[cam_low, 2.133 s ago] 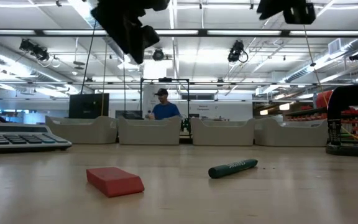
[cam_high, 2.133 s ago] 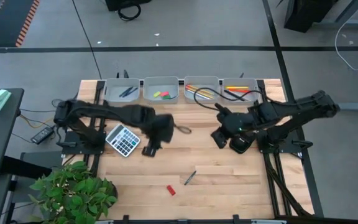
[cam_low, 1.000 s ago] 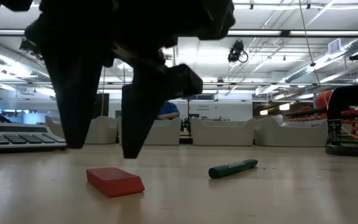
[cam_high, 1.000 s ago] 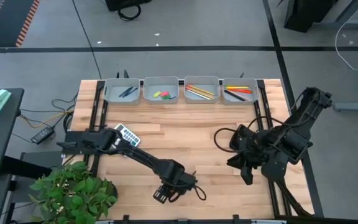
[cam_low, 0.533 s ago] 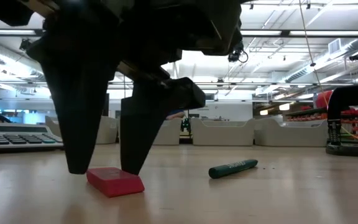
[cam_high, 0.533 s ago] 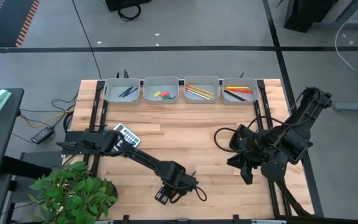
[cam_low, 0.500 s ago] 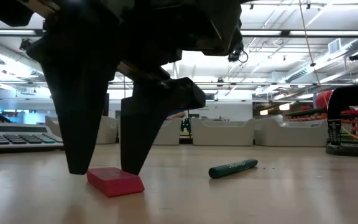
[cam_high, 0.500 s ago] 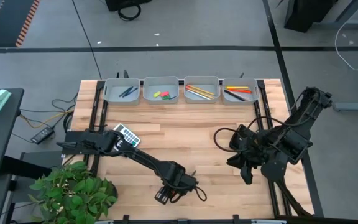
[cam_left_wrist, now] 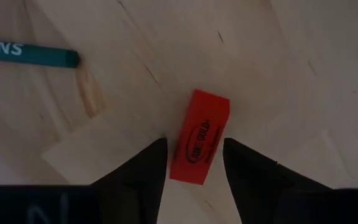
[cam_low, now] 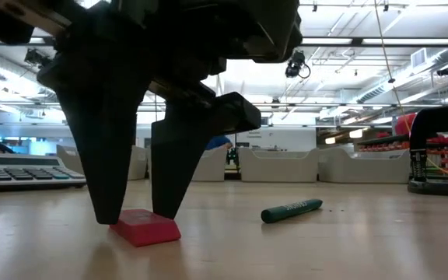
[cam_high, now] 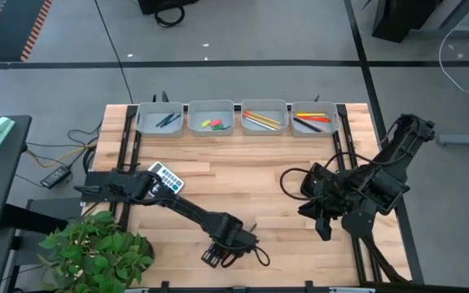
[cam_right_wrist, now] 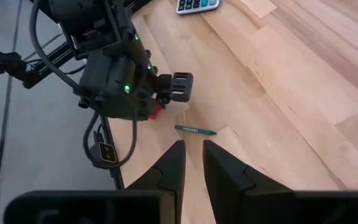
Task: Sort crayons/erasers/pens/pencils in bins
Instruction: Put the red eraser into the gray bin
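High view: my left pincer (cam_high: 218, 254) is down at the desk's (cam_high: 243, 187) near edge, right pincer (cam_high: 320, 218) parked at right, narrowly parted and empty. Low view: fingers have dropped around the red eraser (cam_low: 146, 226). Left wrist view: they've narrowed but aren't gripping yet. Pickup is imminent, then on to the eraser bin (cam_high: 211, 119).

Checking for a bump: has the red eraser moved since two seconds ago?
No. In the low view, the red eraser sits where it did, left of the green crayon.
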Robot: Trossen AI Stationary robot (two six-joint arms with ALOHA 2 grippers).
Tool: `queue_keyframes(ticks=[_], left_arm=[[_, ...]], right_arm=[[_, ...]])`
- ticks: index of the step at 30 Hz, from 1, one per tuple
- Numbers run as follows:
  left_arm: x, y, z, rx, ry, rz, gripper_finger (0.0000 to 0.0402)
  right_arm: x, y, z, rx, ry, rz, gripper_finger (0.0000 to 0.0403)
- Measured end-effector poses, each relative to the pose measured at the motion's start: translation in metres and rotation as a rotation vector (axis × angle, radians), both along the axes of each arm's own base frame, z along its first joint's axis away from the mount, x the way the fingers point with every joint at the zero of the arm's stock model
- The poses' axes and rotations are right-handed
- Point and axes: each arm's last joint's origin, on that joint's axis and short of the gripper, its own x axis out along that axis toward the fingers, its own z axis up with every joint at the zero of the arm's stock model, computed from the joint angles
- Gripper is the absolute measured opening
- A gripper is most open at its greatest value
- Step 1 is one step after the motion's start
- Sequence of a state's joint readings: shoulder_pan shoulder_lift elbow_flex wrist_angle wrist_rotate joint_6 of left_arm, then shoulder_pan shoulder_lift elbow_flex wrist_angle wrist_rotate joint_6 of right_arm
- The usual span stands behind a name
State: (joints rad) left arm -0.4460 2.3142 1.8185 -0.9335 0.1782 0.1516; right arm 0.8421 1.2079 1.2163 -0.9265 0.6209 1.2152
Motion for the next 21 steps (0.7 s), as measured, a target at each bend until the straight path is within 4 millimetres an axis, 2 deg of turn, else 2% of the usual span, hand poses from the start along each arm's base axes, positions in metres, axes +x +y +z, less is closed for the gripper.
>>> queue_keyframes(ticks=[13,17,21], left_arm=[[-0.007,-0.003,-0.009,0.073,-0.017,-0.051,0.0133],[-0.005,0.002,-0.002,0.08,-0.009,-0.037,0.0118],[0.001,0.017,0.013,0.107,0.005,0.074,0.0102]], right_arm=[[-0.001,-0.001,-0.001,-0.015,0.01,-0.009,0.0064],[-0.001,-0.002,-0.001,-0.023,0.009,-0.017,0.0064],[0.0,-0.003,-0.001,-0.037,-0.001,-0.029,0.0064]])
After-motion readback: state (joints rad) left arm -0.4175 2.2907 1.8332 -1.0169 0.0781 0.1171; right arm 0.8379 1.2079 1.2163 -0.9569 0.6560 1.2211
